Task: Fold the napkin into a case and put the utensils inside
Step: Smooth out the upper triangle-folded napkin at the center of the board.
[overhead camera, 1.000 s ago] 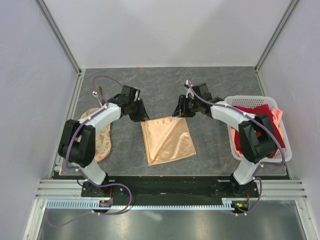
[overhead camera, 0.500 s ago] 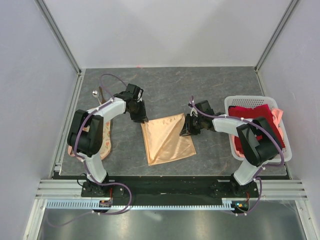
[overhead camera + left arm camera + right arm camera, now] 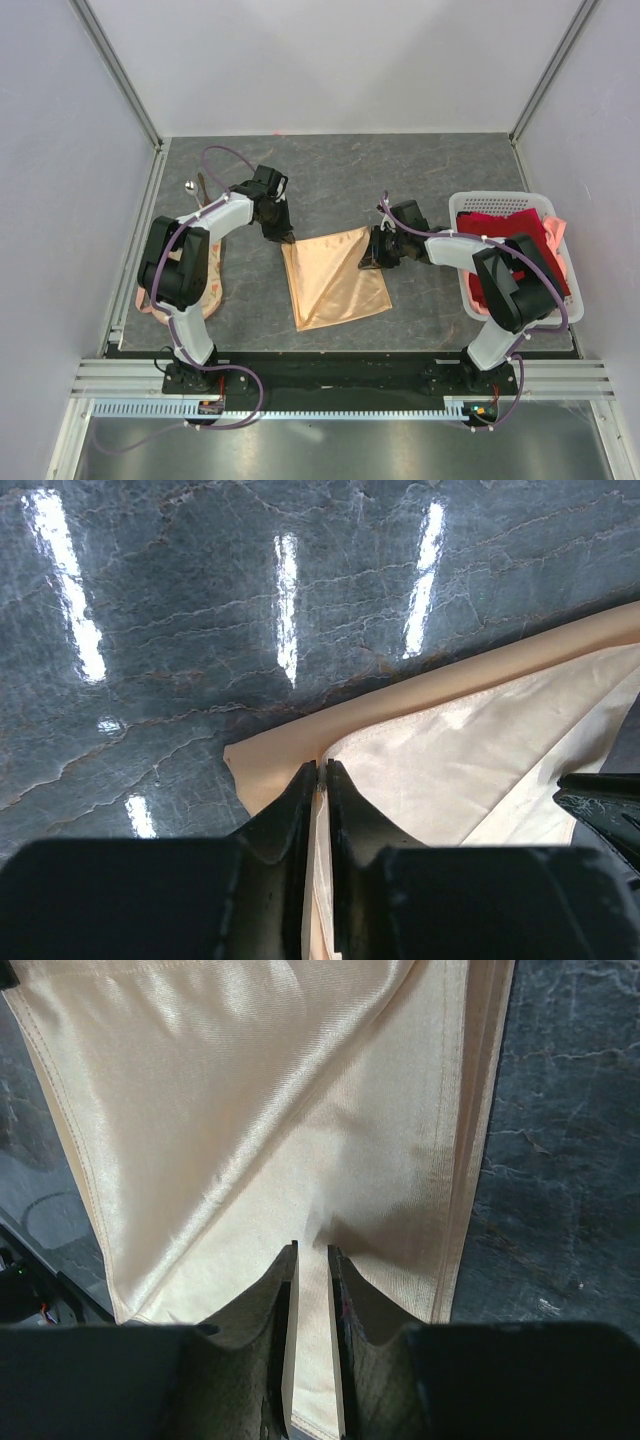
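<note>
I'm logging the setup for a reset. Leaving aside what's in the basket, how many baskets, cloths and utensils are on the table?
Baskets: 1 (white basket)
Cloths outside it: 2 (napkin, cream printed cloth)
Utensils: 2 (spoon, dark stick)
Total: 5

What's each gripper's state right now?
Left gripper: closed, pinching the napkin at a corner.
Right gripper: slightly open, holding nothing, just over the napkin.
</note>
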Available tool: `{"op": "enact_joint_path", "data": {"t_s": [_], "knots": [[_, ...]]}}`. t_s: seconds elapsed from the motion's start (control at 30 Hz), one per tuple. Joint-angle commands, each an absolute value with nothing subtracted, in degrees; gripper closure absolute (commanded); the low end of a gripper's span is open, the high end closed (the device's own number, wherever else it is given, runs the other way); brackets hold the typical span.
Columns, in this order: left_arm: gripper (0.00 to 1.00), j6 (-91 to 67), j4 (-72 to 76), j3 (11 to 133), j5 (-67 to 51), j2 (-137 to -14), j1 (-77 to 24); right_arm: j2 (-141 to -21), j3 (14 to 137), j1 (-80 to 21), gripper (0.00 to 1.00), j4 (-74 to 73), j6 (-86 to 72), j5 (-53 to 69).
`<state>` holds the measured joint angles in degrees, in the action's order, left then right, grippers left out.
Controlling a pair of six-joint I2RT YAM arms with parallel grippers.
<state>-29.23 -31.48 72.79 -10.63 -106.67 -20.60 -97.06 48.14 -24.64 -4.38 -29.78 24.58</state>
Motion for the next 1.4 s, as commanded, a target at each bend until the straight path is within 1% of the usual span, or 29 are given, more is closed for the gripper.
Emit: {"op": "enact_joint_path", "data": {"t_s": [0.0,0.03,0.07,0.3,0.47,0.73,1.13,1.27,1.37], "knots": [[0.89,-27.5,-31.8,74.3,-10.2,-106.4,-20.4,-97.1,48.1,-24.6,0.76,-2.3,-29.9,25.0],[0.92,-27.6,-32.2,74.0,-10.0,-106.3,-20.4,-97.1,48.2,-24.7,0.76,-2.3,-29.9,25.0],[0.92,-27.6,-32.6,73.9,-10.0,-106.1,-20.3,-97.0,48.3,-24.6,0.76,-2.3,-30.1,25.0],[0.92,-28.0,-33.1,72.3,-9.4,-104.9,-20.4,-96.5,50.9,-24.7,0.75,-2.7,-30.6,25.4],[0.92,-28.0,-33.3,72.2,-9.5,-105.4,-20.3,-97.0,55.3,-24.7,0.75,-3.3,-31.3,24.3],[0.92,-27.3,-33.5,73.1,-8.2,-105.8,-20.4,-104.3,64.9,-22.7,0.73,-4.7,-30.5,24.0],[0.92,-27.0,-33.5,74.5,-6.5,-107.9,-20.0,-111.2,70.7,-20.3,0.73,-6.4,-28.5,24.0],[0.89,-26.8,-33.5,74.7,-6.5,-107.7,-20.0,-112.3,70.9,-20.3,0.73,-6.9,-27.9,22.6],[0.83,-26.2,-33.7,75.4,-6.3,-107.2,-20.0,-113.3,71.5,-20.3,0.73,-7.0,-27.9,23.2]]}}
